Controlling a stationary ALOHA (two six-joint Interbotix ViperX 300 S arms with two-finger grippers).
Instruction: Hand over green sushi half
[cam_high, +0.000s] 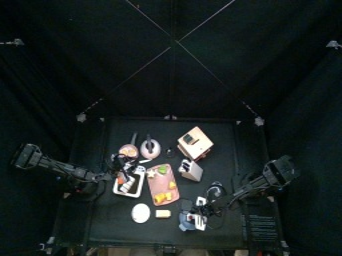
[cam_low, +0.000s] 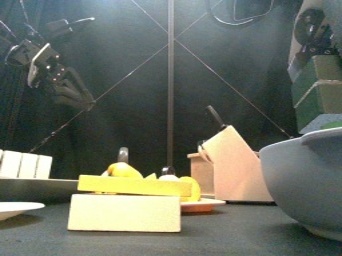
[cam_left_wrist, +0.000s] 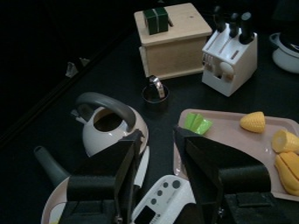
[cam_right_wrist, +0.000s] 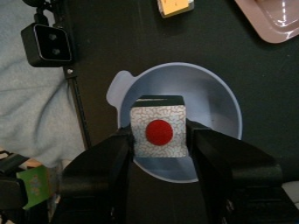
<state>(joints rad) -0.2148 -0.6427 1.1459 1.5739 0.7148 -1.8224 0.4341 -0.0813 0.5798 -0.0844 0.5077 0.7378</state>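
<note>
The green sushi half (cam_right_wrist: 160, 131) is held over a pale blue bowl (cam_right_wrist: 228, 105) near the table's front right. It shows a white rice face with a red centre and a dark green wrap. My right gripper (cam_right_wrist: 162, 142) is low over the bowl and closed on the sushi half. My left gripper (cam_left_wrist: 162, 144) hangs open and holds nothing, above a white holed piece (cam_left_wrist: 160, 194) beside the pink tray (cam_left_wrist: 222, 118).
The tray carries a small bright green piece (cam_left_wrist: 198, 125) and yellow pieces (cam_left_wrist: 254, 122). A kettle (cam_left_wrist: 105, 122), wooden box (cam_left_wrist: 176, 39) and white knife block (cam_left_wrist: 228, 57) stand behind it. A yellow block (cam_low: 124, 205) and a white plate (cam_high: 140, 212) lie near the front edge.
</note>
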